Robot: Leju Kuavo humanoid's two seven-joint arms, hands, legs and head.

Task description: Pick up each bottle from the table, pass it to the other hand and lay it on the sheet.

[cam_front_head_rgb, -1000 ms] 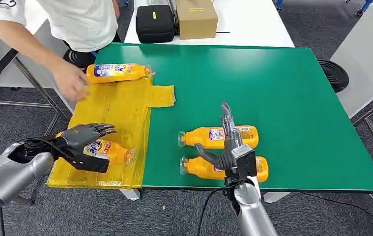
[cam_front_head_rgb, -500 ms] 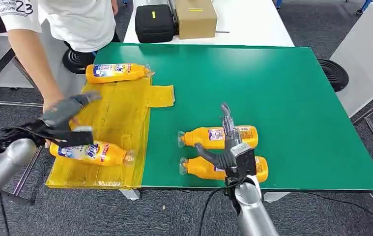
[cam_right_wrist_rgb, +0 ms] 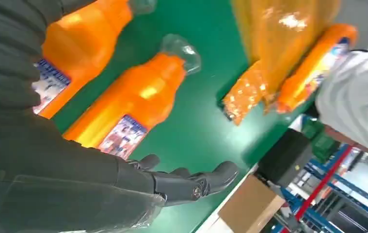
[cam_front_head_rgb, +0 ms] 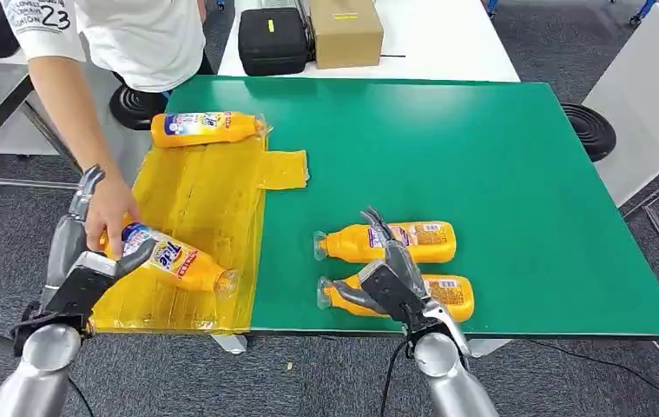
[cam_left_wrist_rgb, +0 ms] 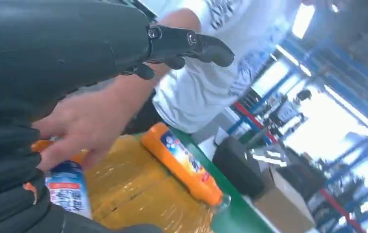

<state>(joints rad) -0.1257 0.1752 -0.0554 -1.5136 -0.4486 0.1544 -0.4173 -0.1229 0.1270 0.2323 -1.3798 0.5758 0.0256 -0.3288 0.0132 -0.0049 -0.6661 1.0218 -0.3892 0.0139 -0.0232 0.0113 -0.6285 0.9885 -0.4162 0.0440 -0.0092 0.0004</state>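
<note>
Four orange bottles are in sight. One [cam_front_head_rgb: 205, 128] lies at the far end of the yellow sheet [cam_front_head_rgb: 208, 187]. A second [cam_front_head_rgb: 175, 259] lies slanted on the sheet's near part, and a person's hand [cam_front_head_rgb: 113, 213] grips its base. My left hand [cam_front_head_rgb: 76, 254] stands just left of it, fingers [cam_left_wrist_rgb: 191, 43] stretched out, holding nothing. Two more bottles [cam_front_head_rgb: 388, 241] [cam_front_head_rgb: 398, 295] lie side by side on the green table [cam_front_head_rgb: 482, 156]. My right hand [cam_front_head_rgb: 389, 274] hovers over them with fingers [cam_right_wrist_rgb: 191, 184] spread and nothing in it.
The person in a white shirt [cam_front_head_rgb: 148, 35] stands at the table's far left corner. A black case [cam_front_head_rgb: 273, 41] and a cardboard box [cam_front_head_rgb: 346, 32] sit on the white table behind. The table's near edge runs just under my right hand.
My left hand let go of the near bottle and drew back to the sheet's left edge. The person's hand came in and took that bottle's base. My right hand tipped down over the two bottles.
</note>
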